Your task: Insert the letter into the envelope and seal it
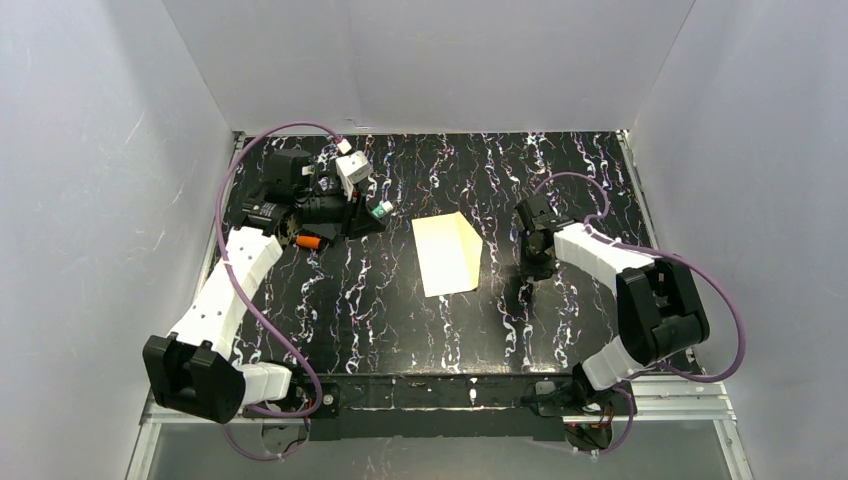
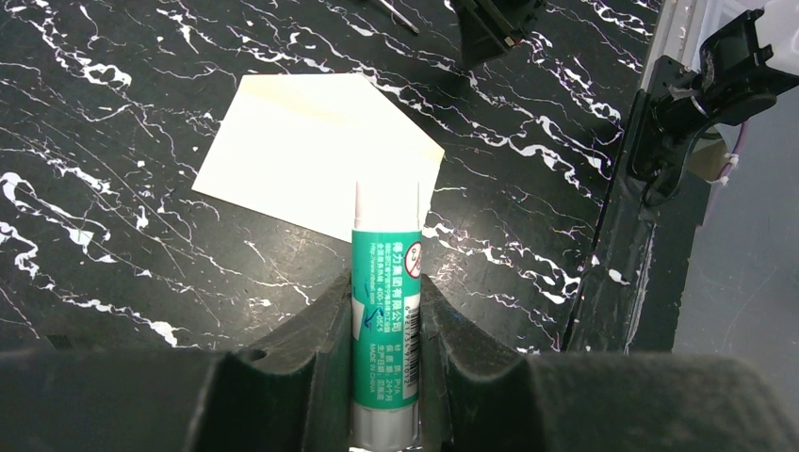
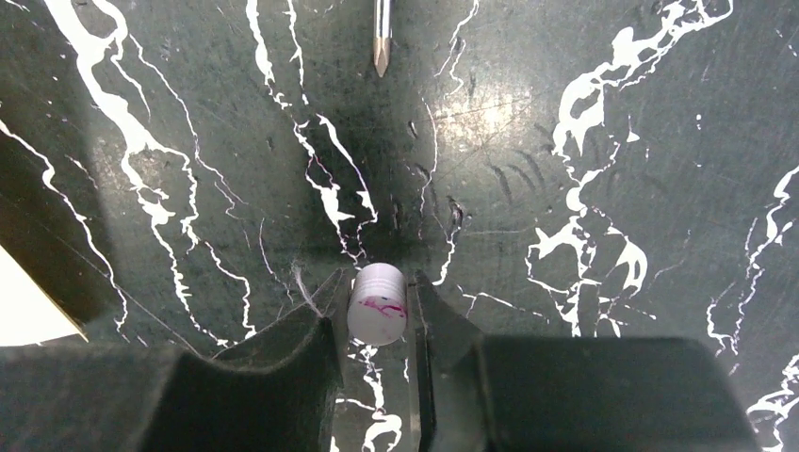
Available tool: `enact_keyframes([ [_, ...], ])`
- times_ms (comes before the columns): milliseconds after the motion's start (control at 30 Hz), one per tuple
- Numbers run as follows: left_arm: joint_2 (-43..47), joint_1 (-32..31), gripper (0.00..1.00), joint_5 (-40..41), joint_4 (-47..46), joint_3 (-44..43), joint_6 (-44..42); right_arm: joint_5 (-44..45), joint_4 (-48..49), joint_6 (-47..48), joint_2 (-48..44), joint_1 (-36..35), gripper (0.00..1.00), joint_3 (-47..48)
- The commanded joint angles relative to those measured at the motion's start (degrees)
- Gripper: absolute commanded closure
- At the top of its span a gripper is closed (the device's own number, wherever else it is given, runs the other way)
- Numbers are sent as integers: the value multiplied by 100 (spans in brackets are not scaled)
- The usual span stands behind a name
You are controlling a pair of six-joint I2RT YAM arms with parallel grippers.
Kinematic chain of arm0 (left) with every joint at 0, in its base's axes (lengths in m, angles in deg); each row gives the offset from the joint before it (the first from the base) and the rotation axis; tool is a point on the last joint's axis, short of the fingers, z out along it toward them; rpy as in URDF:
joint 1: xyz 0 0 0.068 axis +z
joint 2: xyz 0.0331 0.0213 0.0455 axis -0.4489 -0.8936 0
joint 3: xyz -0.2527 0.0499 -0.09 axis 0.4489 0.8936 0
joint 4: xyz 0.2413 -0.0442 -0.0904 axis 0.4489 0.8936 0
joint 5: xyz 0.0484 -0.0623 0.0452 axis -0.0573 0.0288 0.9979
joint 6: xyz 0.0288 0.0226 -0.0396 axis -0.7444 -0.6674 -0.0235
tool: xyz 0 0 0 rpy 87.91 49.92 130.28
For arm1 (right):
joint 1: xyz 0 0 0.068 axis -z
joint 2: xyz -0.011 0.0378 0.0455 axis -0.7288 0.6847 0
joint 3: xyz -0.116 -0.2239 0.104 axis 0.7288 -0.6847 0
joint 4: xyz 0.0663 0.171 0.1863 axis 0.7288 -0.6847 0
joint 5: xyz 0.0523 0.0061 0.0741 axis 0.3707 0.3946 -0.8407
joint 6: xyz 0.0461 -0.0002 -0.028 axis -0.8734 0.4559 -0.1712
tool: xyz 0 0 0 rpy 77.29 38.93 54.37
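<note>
The cream envelope [image 1: 447, 255] lies flat on the black marbled table, mid-table between the arms; it also shows in the left wrist view [image 2: 316, 155]. No white letter sheet shows in any view. My left gripper [image 1: 376, 212] is left of the envelope, shut on a green glue stick [image 2: 385, 311] whose uncapped white end points toward the envelope. My right gripper [image 1: 538, 268] is right of the envelope, low over the table, shut on a small white cap [image 3: 378, 306] stained pink. A cream corner of the envelope shows at the left edge of the right wrist view [image 3: 24, 311].
A metal pen-like tip [image 3: 381, 42] lies on the table ahead of the right gripper. A small orange item [image 1: 310, 241] sits by the left arm. The table's metal edge rail [image 2: 631, 235] shows beyond the envelope in the left wrist view. White walls enclose the table.
</note>
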Motion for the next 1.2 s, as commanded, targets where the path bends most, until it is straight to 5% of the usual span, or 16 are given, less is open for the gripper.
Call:
enact_keyframes([
  [0,224,4,100,-151,-111,136,70,280,890,-117,-278,-31,89,-413],
  [267,258,4,100,-99,-162,178,105,331,1301,-295,-216,-39,75,-830],
  [500,295,9,100,-63,-160,182,101,163,1102,-415,-392,-39,40,-734],
  [800,310,9,100,-46,-242,110,249,63,373,-428,-523,-39,34,91],
  [900,329,5,100,-85,-621,-7,988,49,33,-567,-845,-39,30,669],
  [1000,396,-2,100,-43,-1848,69,2602,-277,130,-667,-1341,-39,29,1061],
  [1167,426,-175,100,433,-4465,510,5406,-2336,2444,-1336,-2023,-61,27,737],
])
